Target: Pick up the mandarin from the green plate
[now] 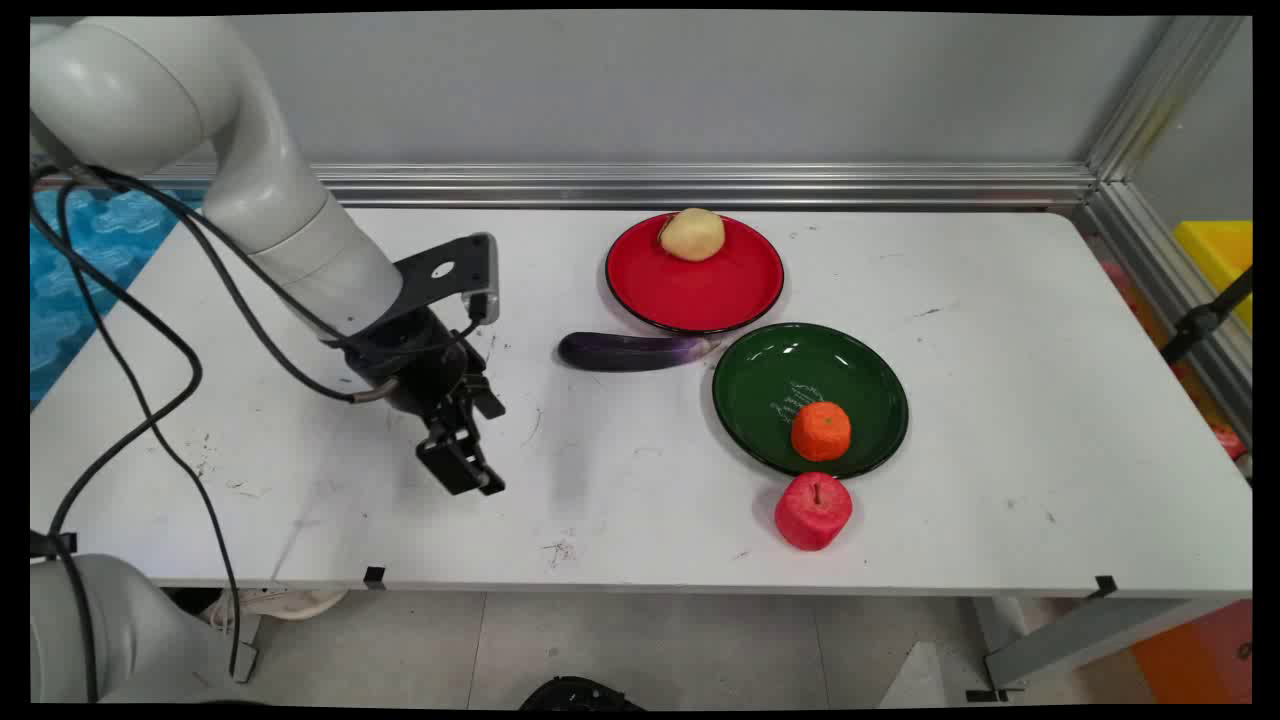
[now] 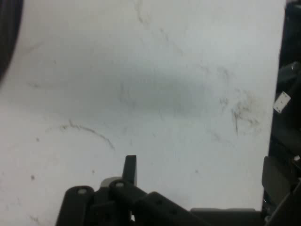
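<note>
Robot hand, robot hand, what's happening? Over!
Gripper low over bare table, holding nothing. Eggplant nearest, well apart. Nothing between them.

white table [image 1: 640, 520], red plate [image 1: 700, 295], green plate [image 1: 770, 375], purple eggplant [image 1: 630, 351], red apple [image 1: 813, 511], black gripper [image 1: 462, 468]

table [image 2: 155, 70]: white top seen filling nearly the whole view, marked with faint grey scuffs and thin curved scratches | gripper [image 2: 130, 176]: black linkage seen rising from the bottom edge over the table, one finger tip shown upright above it | table edge: seen at right, dark floor area beyond it
</note>
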Available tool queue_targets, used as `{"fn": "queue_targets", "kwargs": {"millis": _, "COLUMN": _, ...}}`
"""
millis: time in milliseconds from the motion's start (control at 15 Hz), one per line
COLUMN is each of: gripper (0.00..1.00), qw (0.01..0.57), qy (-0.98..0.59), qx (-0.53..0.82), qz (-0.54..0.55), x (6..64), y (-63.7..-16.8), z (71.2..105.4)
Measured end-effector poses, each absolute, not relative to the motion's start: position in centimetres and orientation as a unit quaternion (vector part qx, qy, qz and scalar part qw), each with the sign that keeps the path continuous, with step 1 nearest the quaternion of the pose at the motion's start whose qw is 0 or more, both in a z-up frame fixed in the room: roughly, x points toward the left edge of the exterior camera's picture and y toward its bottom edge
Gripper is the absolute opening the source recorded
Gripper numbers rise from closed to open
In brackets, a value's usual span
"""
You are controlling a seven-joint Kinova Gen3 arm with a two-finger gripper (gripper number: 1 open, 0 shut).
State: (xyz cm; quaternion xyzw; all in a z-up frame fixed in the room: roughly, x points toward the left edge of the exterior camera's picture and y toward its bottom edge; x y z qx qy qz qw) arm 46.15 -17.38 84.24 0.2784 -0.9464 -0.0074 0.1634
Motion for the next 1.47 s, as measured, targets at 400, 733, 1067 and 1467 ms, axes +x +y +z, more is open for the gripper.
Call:
{"fn": "queue_targets", "kwargs": {"millis": 400, "gripper": 1.0, "qw": 0.194, "qy": -0.943, "qx": 0.27, "qz": 0.018, "x": 43.2, "y": -20.5, "z": 84.5}}
{"fn": "queue_targets", "kwargs": {"millis": 733, "gripper": 1.0, "qw": 0.226, "qy": -0.936, "qx": 0.266, "qz": 0.041, "x": 40.2, "y": -23.6, "z": 84.9}}
{"fn": "queue_targets", "kwargs": {"millis": 1067, "gripper": 1.0, "qw": 0.263, "qy": -0.927, "qx": 0.26, "qz": 0.059, "x": 36.5, "y": -26.7, "z": 85.1}}
{"fn": "queue_targets", "kwargs": {"millis": 1467, "gripper": 1.0, "qw": 0.301, "qy": -0.921, "qx": 0.231, "qz": 0.085, "x": 30.8, "y": -29.3, "z": 84.0}}
